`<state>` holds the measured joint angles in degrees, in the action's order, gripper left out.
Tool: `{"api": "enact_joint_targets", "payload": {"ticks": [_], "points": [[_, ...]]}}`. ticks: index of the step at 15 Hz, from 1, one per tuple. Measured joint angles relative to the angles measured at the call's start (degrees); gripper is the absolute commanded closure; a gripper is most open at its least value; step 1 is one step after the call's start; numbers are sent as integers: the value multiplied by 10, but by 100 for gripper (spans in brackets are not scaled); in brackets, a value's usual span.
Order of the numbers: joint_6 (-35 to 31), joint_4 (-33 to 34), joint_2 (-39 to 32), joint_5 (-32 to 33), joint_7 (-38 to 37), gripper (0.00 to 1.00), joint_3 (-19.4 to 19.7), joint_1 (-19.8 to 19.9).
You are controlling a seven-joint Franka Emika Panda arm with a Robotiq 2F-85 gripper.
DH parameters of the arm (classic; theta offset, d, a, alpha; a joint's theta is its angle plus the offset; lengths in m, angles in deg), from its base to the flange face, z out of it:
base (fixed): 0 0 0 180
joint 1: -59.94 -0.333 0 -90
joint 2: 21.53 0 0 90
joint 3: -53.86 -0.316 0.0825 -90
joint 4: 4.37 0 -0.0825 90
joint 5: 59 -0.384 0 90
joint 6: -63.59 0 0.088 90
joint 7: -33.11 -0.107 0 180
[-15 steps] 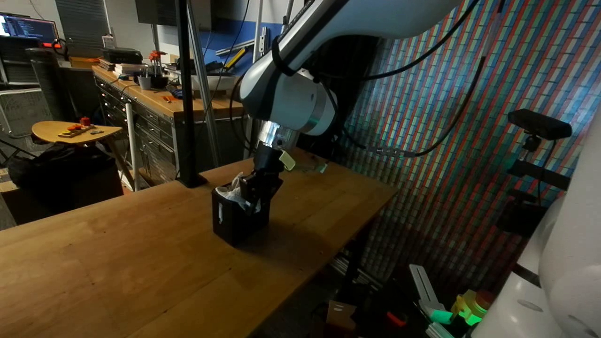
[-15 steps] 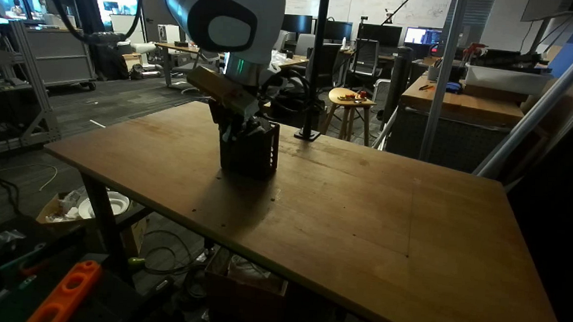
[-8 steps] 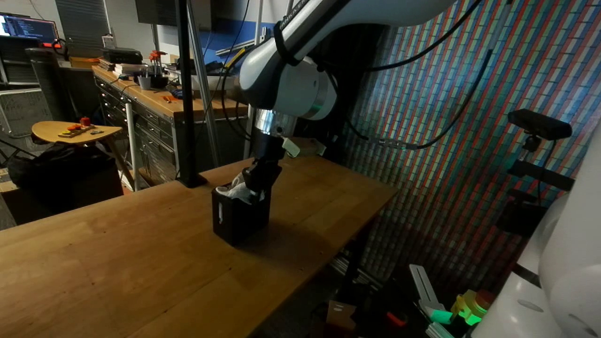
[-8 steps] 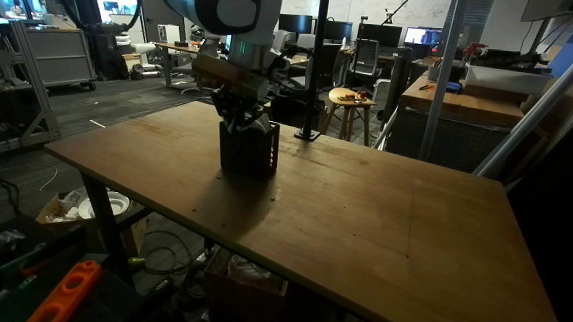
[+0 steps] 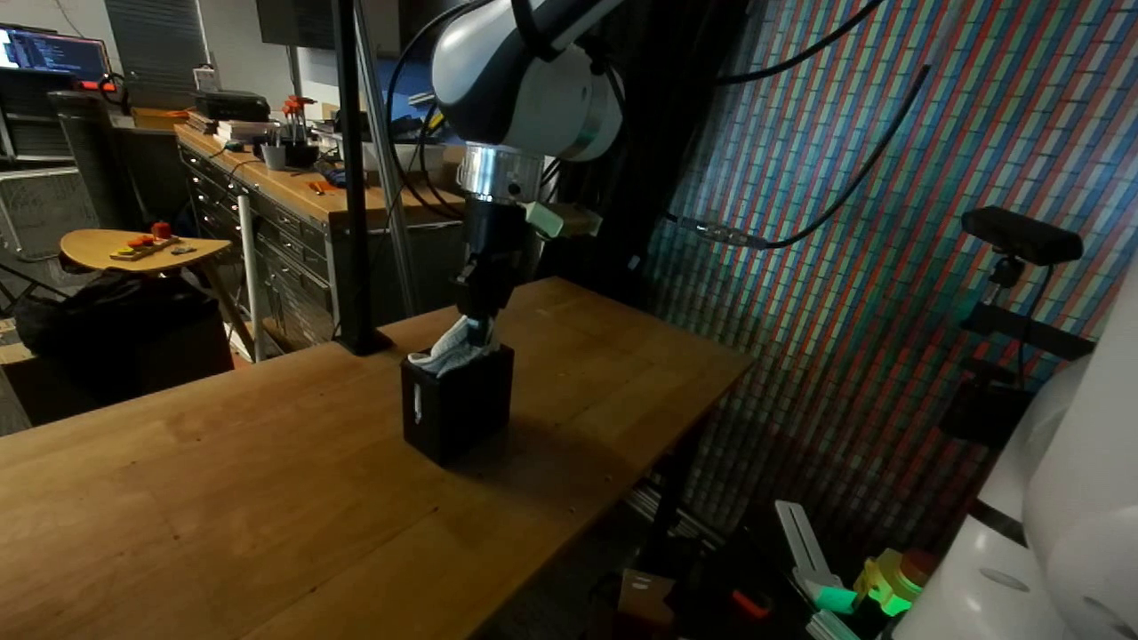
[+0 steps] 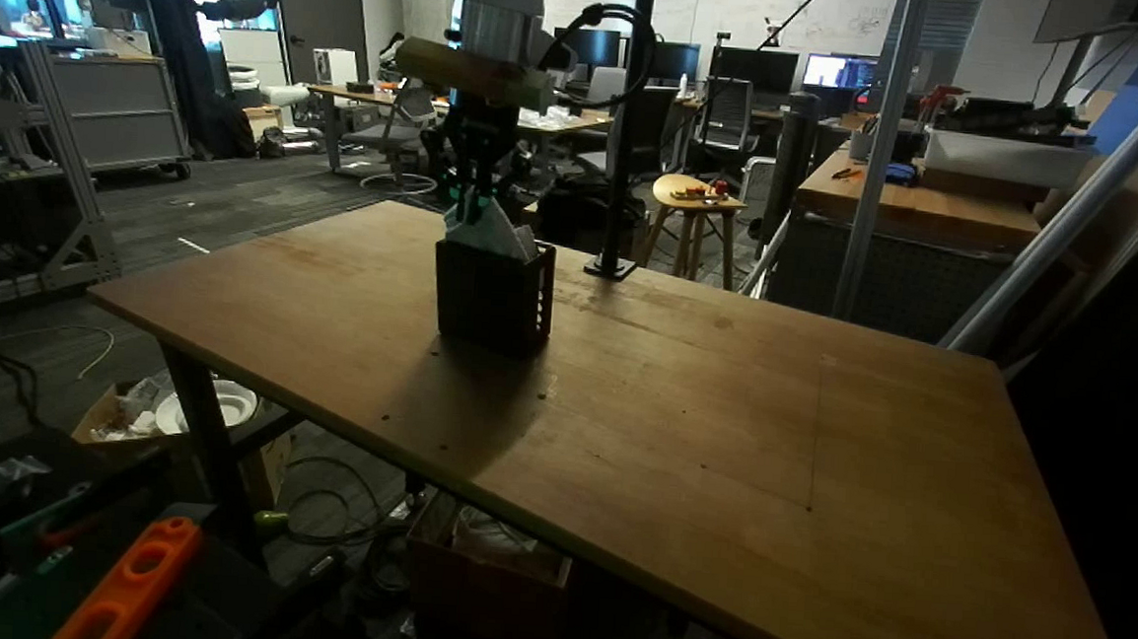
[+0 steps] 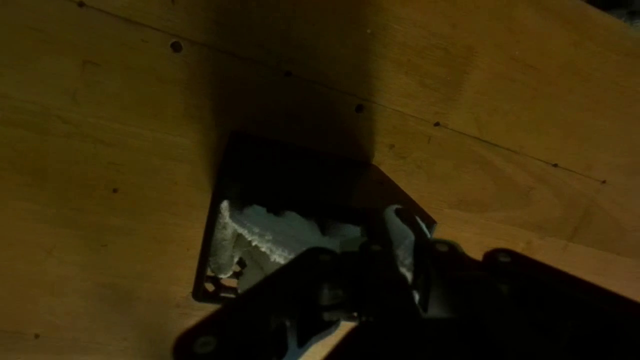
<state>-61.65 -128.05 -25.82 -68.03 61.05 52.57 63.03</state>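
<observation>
A black box with an open top stands upright on the wooden table in both exterior views. White-grey cloth rises out of it in a peak, its lower part hidden inside the walls. At that peak my gripper, pointing down just above the rim, is shut on the cloth. In the wrist view the gripper looks very dark, with a pale strip of fabric showing between its fingers. More of the cloth, with a fuzzy edge, lies along the box's inside, near a perforated wall.
The wooden table carries a black vertical post close behind the box. A drawer workbench and a small wooden stool stand beyond the table. A camera on a mount is off to the side.
My gripper has risen from down in the box to above its rim and turned more upright. The cloth has been drawn up with the fingertips; the box stays put.
</observation>
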Motion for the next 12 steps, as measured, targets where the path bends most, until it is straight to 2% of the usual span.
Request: {"api": "enact_joint_targets", "payload": {"ticks": [6,12], "points": [[-1,3,-1,13,-1,88,0,-9],[-9,12,-3,54,-12,89,0,-11]]}}
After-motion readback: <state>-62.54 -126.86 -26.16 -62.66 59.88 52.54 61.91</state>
